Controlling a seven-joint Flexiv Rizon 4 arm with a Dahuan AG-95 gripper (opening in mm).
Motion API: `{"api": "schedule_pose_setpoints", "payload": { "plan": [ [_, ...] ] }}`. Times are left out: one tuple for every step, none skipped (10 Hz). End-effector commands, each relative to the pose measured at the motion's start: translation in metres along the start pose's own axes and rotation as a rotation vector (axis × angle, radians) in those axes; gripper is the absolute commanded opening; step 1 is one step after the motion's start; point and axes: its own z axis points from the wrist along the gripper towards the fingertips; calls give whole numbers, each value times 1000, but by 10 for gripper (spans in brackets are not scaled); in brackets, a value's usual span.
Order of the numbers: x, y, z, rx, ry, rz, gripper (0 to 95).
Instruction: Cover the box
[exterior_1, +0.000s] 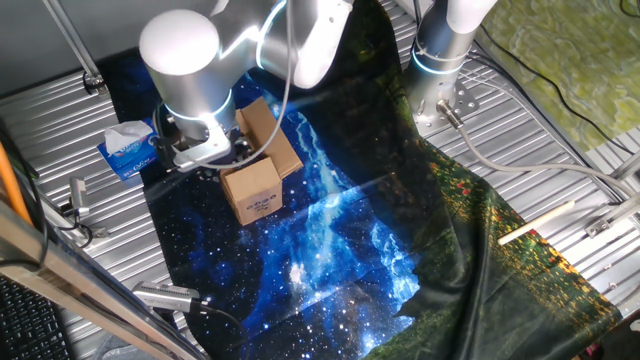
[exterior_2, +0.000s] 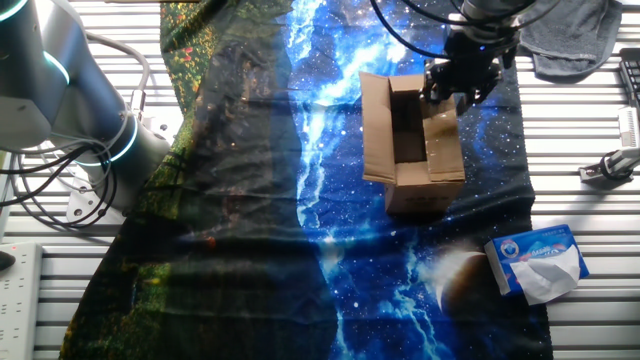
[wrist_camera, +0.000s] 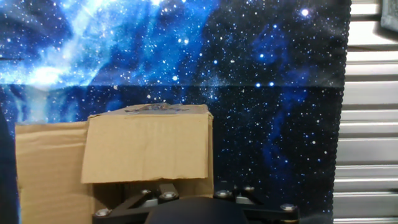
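The cardboard box (exterior_2: 415, 150) sits on the galaxy-print cloth (exterior_2: 330, 250) covering the counter (exterior_2: 590, 210), one flap raised, top still open. The gripper (exterior_2: 452, 88) hovers at its far right edge; its fingers are partly apart. A tissue box (exterior_2: 538, 262) lies near right.

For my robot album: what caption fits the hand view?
Small brown corrugated cardboard box with a flap up, on the starry blue galaxy-print cloth.

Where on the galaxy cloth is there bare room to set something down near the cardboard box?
Free: the wide starry cloth in front of the box's labelled side, toward the cloth's near edge. Crowded: behind the box, where the gripper hangs over the flaps, and toward the tissue box.
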Motion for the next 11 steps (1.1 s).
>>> {"api": "schedule_pose_setpoints", "payload": {
  "plan": [
    [0,1,-4,-2,4,-1,380],
    [-1,4,-13,-3,6,-9,380],
    [-1,7,-21,-5,7,-22,380],
    [-1,10,-27,-6,12,-27,380],
    [0,15,-36,-8,18,-24,380],
    [0,19,-41,-9,17,-22,380],
    [0,24,-46,-7,18,-26,380],
    [0,28,-52,-8,16,-29,380],
    [0,32,-54,-8,12,-36,380],
    [3,39,-54,-9,10,-33,380],
    [10,58,-51,-10,5,-28,380]
  ]
}}
